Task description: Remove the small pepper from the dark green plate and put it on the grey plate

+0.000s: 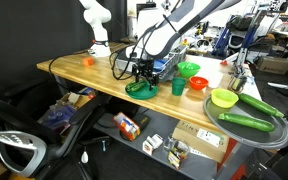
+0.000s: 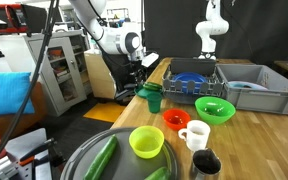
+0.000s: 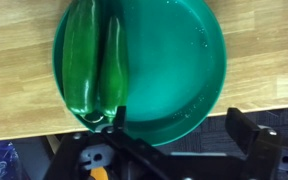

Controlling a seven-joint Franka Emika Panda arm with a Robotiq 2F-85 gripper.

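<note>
The small pepper (image 3: pixel 92 60) is dark green and lies on the left part of the dark green plate (image 3: pixel 169 60), which sits near the wooden table's front edge. My gripper (image 3: pixel 182 130) is open. It hovers just above the plate with its fingers over the near rim, and the pepper lies beside the left finger. In both exterior views the gripper (image 1: pixel 144 70) (image 2: pixel 144 68) is low over the dark green plate (image 1: pixel 141 89) (image 2: pixel 147 92). The grey plate (image 1: pixel 274 138) (image 2: pixel 79 155) holds two long green vegetables at the table's near end.
A green cup (image 1: pixel 178 87), an orange bowl (image 1: pixel 196 84) and a bright green bowl stand between the two plates, and a yellow-green bowl sits on the grey plate. A white mug (image 2: pixel 196 134) and a grey wire rack (image 2: pixel 189 80) stand nearby. The table edge runs beside the dark green plate.
</note>
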